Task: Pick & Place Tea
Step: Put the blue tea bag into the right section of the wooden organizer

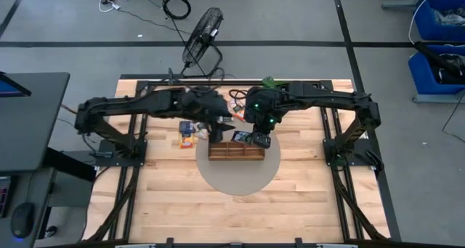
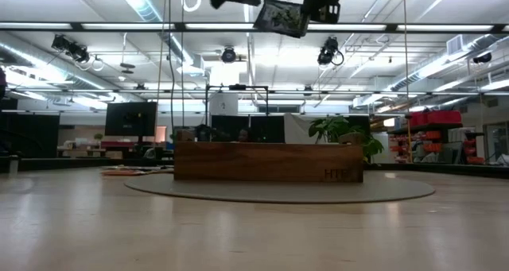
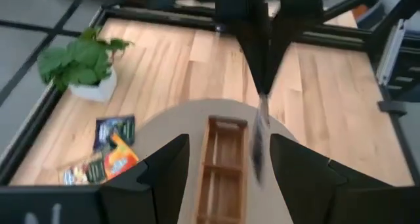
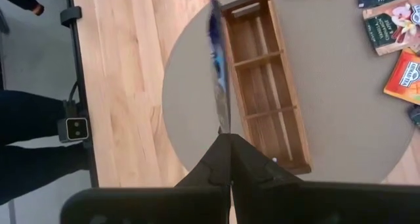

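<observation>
Fingers of the right gripper (image 4: 226, 142) are pinched together on a flat dark-blue tea-bag packet (image 4: 218, 79), held edge-on in the air above the long brown wooden three-compartment tray (image 4: 266, 79), which sits on the round grey mat (image 4: 341, 119) mid-tabletop. The left gripper (image 3: 226, 168) hovers near it, fingers apart, holding nothing. Other packets (image 3: 108, 155) lie beside the mat's edge

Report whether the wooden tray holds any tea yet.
Empty: the right wrist view shows all three compartments of the wooden tray bare.
</observation>
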Controlling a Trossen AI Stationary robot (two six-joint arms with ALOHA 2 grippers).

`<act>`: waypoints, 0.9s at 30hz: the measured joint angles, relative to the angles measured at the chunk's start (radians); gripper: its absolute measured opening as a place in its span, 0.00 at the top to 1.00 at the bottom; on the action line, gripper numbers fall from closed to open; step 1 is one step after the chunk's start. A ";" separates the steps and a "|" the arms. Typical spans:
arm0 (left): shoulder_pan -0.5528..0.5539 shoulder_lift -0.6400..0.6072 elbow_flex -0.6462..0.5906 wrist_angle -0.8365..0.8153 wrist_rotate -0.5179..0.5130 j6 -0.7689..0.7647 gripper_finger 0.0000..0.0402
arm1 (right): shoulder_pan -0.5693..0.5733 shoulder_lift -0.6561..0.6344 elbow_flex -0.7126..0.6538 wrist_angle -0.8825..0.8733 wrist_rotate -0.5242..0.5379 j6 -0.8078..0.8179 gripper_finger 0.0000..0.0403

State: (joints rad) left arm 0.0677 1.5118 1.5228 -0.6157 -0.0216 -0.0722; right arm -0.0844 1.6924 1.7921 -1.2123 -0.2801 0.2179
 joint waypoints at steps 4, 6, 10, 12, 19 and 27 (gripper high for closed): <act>0.000 0.063 0.057 0.003 0.036 0.013 0.46 | 0.007 0.000 0.000 -0.001 0.001 -0.010 1.00; 0.000 0.083 0.072 0.003 0.061 0.014 0.46 | 0.008 0.000 0.000 0.004 0.002 -0.011 1.00; -0.010 0.120 0.076 0.000 0.078 0.009 0.46 | 0.008 0.000 0.000 0.021 0.002 -0.014 1.00; -0.016 0.133 0.076 -0.008 0.078 0.007 0.46 | 0.008 0.000 0.000 0.025 0.002 -0.017 1.00; -0.027 0.148 0.074 -0.026 0.078 0.005 0.46 | 0.007 0.000 0.000 0.033 0.003 -0.025 1.00; -0.025 0.148 0.074 -0.025 0.067 0.010 0.62 | 0.006 0.000 0.000 0.034 0.002 -0.019 1.00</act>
State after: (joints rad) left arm 0.0425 1.6596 1.5970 -0.6403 0.0455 -0.0621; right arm -0.0784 1.6924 1.7920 -1.1780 -0.2779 0.1993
